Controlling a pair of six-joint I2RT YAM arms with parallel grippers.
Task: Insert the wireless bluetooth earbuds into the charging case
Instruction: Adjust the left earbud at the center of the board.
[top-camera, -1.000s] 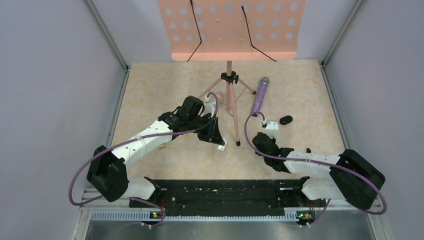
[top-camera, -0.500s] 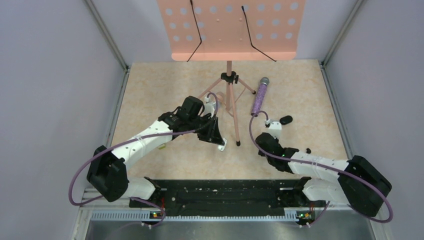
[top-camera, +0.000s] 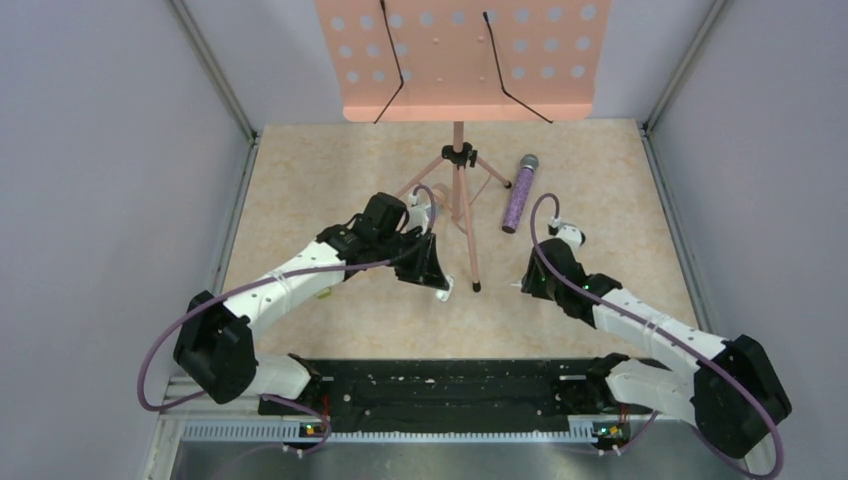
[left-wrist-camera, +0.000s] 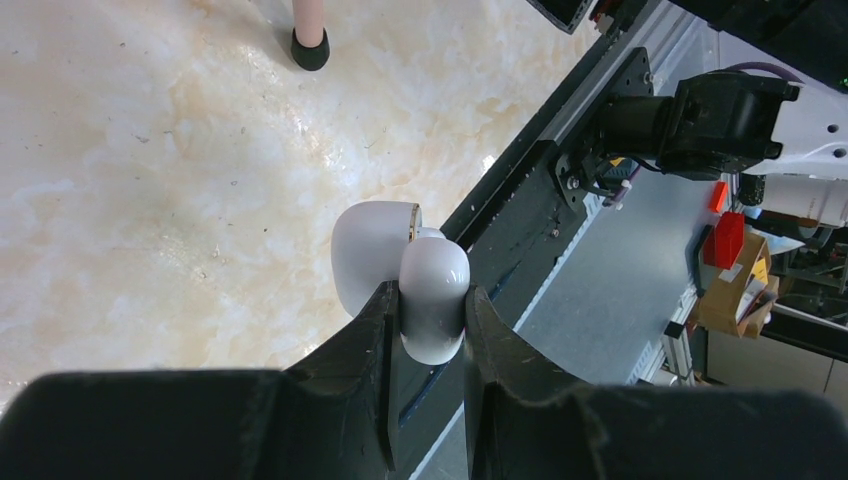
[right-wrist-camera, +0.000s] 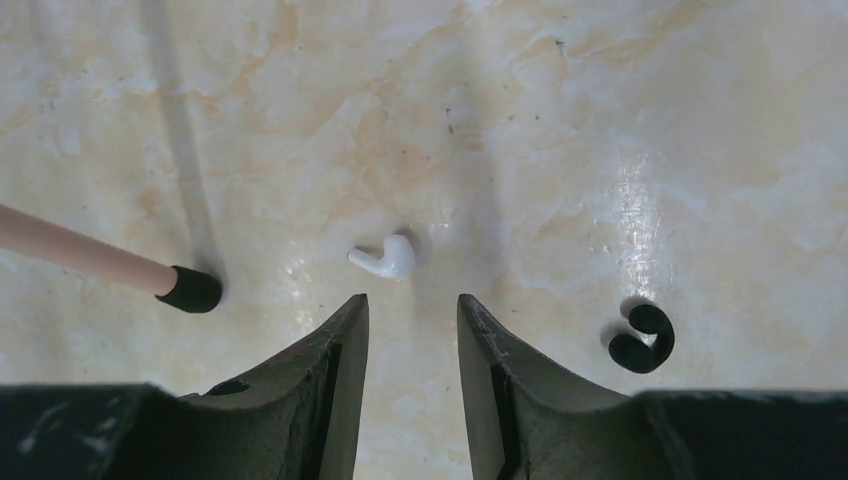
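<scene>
My left gripper (left-wrist-camera: 432, 292) is shut on a smooth white rounded charging case (left-wrist-camera: 436, 270); its lid (left-wrist-camera: 368, 250) stands open beside it, well above the table. It also shows in the top view (top-camera: 443, 290), under the left gripper (top-camera: 436, 278). One white earbud (right-wrist-camera: 386, 259) lies on the table just ahead of my right gripper (right-wrist-camera: 412, 305), which is open and empty. In the top view the right gripper (top-camera: 530, 283) points down near the stand's foot. Part of a black oval thing is in view.
A pink music stand (top-camera: 459, 190) stands in the middle, one black foot (right-wrist-camera: 190, 290) left of the earbud. A glittery purple microphone (top-camera: 519, 192) lies at the back. A small black curled piece (right-wrist-camera: 641, 338) lies right of the right fingers.
My right arm has swung and its wrist moved up and to the right, partly covering the small black oval thing seen earlier. The left arm has not moved.
</scene>
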